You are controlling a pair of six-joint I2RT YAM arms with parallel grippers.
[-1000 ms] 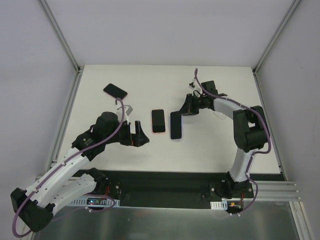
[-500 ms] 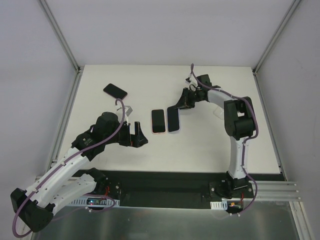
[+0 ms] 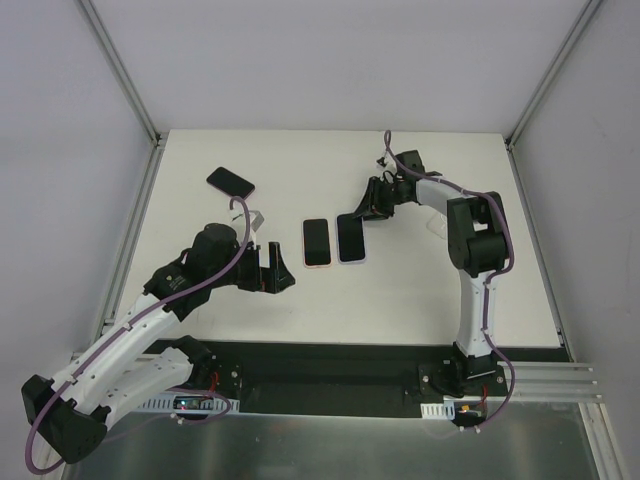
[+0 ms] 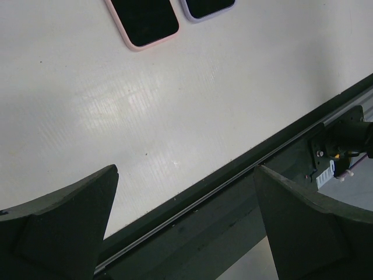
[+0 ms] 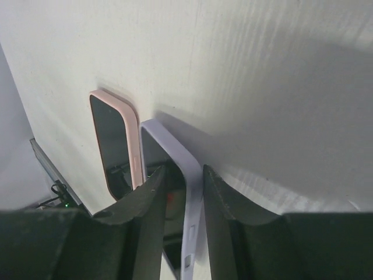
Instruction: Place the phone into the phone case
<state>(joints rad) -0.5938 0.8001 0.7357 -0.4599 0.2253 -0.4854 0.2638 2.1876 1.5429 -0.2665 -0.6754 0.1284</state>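
White table (image 3: 430, 290), grey walls (image 3: 330, 60): L claw (image 3: 282, 268) wide apart, R claw (image 5: 184, 170) astride lilac case (image 3: 350, 240), grip unclear.

Matt white table (image 4: 175, 116), faintly ribbed, glossy black screen (image 4: 145, 20), smooth pink case (image 5: 134, 151), satin lavender case (image 5: 191, 221), matt dark jaws

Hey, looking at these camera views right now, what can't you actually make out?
Right wrist view: whether the right tool grips the lavender case; its fingers cover the contact, and the bottom edge cuts the case off.
Left wrist view: the pink-edged phone is cut off by the top edge.
Top view: the dark phone at far left is too small to show whether it has a case.
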